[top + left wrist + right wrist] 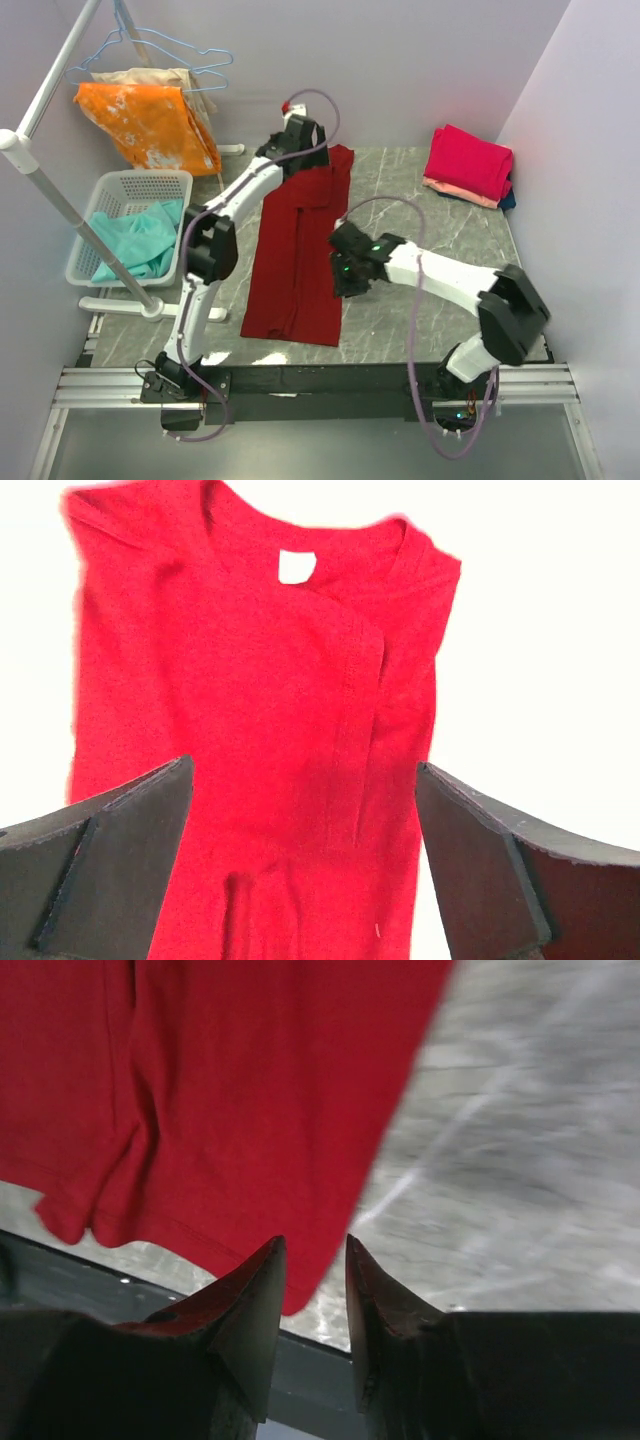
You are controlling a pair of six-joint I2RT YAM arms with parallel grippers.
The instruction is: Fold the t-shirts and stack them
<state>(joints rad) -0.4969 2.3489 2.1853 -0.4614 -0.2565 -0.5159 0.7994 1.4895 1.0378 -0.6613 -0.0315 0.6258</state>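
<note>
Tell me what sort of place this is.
Probably a lab bench set up for laundry folding: a clothes rack with hangers, a white basket holding teal cloth, and a stack of folded shirts on a marble-patterned table.

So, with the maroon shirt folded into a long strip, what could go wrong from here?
1. The left fingers stand wide open above the collar of the maroon shirt; a shallow pinch may catch only the top layer, and the fold could open.
2. The right fingers are at the very edge of the cloth, so they may slip off it.
</note>
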